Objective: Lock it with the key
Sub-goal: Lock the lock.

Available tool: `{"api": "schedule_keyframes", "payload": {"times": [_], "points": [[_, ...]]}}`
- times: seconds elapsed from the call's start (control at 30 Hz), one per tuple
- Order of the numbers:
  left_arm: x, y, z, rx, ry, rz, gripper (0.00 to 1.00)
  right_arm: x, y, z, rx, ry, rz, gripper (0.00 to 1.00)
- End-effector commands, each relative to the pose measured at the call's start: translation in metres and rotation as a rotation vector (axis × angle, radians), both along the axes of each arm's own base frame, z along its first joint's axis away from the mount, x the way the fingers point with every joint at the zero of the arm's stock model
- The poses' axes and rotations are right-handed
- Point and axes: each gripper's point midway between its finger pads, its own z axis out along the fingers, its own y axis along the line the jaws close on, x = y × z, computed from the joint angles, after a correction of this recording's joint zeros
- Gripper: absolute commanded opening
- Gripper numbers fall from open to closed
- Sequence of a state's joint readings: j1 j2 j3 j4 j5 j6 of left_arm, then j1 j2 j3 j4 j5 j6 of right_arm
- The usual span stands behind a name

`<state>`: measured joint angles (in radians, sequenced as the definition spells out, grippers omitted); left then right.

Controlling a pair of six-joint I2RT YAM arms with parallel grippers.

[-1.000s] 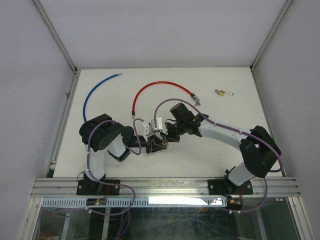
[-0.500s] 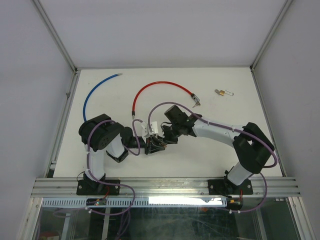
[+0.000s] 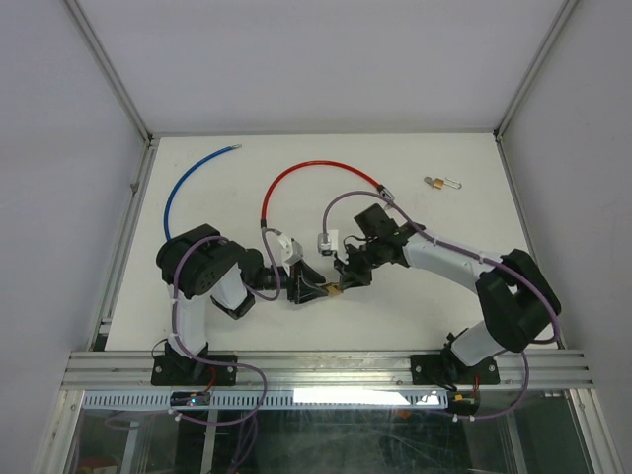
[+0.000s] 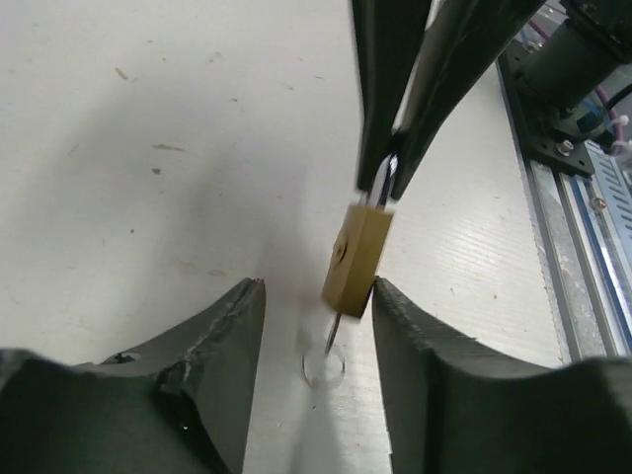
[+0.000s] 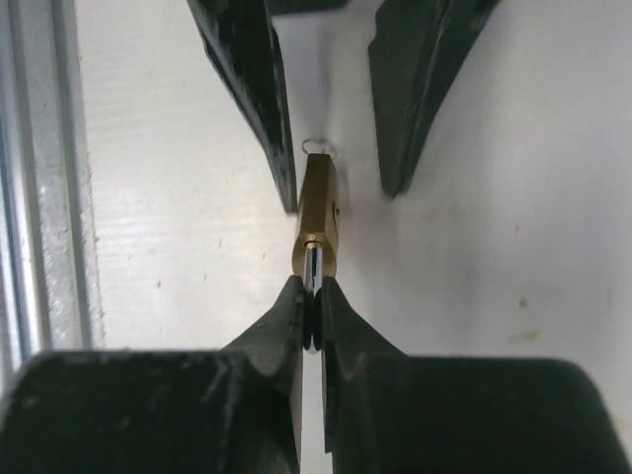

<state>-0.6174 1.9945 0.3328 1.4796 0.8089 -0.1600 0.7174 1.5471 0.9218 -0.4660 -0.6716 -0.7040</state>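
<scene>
your right gripper [image 5: 312,296] is clamped on the shackle of the small brass padlock [image 5: 317,212], mid near edge of the white table [image 3: 444,207]. left gripper [image 4: 316,296] stands apart around its body (thin metal key [image 4: 334,341] in the keyway). drawing apart looks next: padlock stays in the right gripper.

Face to face at a brass padlock [image 3: 335,290]
Near the front of the white surface [image 3: 444,306], the left claw [image 3: 304,290] and right claw [image 3: 346,279] point at each other, the padlock between them; a red cable [image 3: 316,168], a blue cable [image 3: 183,183] and a second padlock [image 3: 434,183] lie farther back
</scene>
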Motion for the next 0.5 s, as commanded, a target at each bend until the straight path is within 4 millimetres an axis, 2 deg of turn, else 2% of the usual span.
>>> {"api": "schedule_keyframes", "payload": {"times": [0.0, 0.17, 0.47], "points": [[0.029, 0.001, 0.071, -0.211, -0.114, 0.117, 0.53, -0.031, -0.026, 0.031, 0.051, 0.141, -0.027, 0.0], [0.022, 0.007, 0.085, -0.244, -0.056, 0.138, 0.73, -0.025, -0.035, 0.053, 0.119, 0.109, -0.044, 0.0], [0.007, 0.024, 0.124, -0.364, 0.134, 0.19, 0.92, -0.016, -0.06, 0.085, 0.21, 0.086, -0.101, 0.0]]}}
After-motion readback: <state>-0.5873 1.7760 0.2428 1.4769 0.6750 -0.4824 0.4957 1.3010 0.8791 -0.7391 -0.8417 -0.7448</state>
